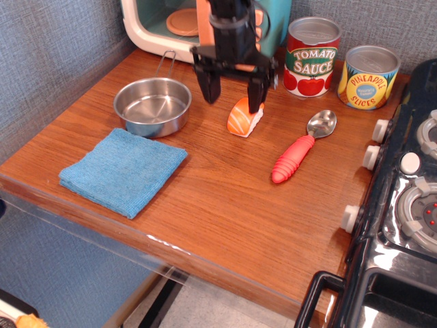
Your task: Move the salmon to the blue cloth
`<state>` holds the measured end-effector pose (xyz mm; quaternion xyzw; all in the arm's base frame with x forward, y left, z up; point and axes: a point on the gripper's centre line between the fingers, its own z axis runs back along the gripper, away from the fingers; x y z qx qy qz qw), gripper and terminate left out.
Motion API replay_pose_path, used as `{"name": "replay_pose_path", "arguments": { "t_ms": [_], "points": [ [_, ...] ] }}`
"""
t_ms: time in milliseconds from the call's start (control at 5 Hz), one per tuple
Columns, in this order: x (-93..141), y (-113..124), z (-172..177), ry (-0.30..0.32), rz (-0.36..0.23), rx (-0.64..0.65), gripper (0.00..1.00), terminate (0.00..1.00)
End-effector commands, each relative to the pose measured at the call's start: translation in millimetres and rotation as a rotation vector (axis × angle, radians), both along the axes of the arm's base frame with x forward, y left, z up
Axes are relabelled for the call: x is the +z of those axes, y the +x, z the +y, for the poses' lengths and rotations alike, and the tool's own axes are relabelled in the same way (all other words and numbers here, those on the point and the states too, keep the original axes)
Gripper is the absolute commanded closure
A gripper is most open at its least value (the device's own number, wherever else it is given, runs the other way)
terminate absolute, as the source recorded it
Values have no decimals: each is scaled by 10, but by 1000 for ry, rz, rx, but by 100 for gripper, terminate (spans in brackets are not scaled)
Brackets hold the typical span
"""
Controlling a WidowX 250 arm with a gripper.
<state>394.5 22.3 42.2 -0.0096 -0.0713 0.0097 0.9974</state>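
Observation.image shows the robot's black gripper (233,90) poised over the salmon (244,119) on the wooden table (225,205), its jaws spread wide and holding nothing. One finger hangs to the left of the toy nigiri, the other overlaps its upper right corner from the camera's angle; whether either touches it cannot be told.

The salmon sits near the middle of the table, orange top up over its white rice base, between the steel pan (152,106) on the left and the red-handled spoon (298,152) on the right. It has not been lifted. The blue cloth (123,171), folded square, lies flat near the table's front left edge, well apart from the salmon and bare of anything on it.

By this evidence the task is at its opening stage: the approach looks nearly complete, but the grasp, the carry and the placement all remain. The jaws would need to come down around the nigiri and close on it before it can travel past the pan to the cloth.

Behind the gripper stands a toy microwave (164,20), with a tomato sauce can (311,57) and a pineapple slices can (368,77) along the back wall. A toy stove (410,198) borders the table on the right.
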Motion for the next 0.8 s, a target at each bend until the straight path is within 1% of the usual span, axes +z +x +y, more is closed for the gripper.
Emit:
{"name": "replay_pose_path", "arguments": {
  "t_ms": [0,200,400,600],
  "points": [
    [-184,123,44,68,6,16,0,0],
    [-256,134,45,45,14,15,100,0],
    [-126,109,48,26,-4,12,100,0],
    [233,14,77,-18,-67,-17,100,0]
  ]
}}
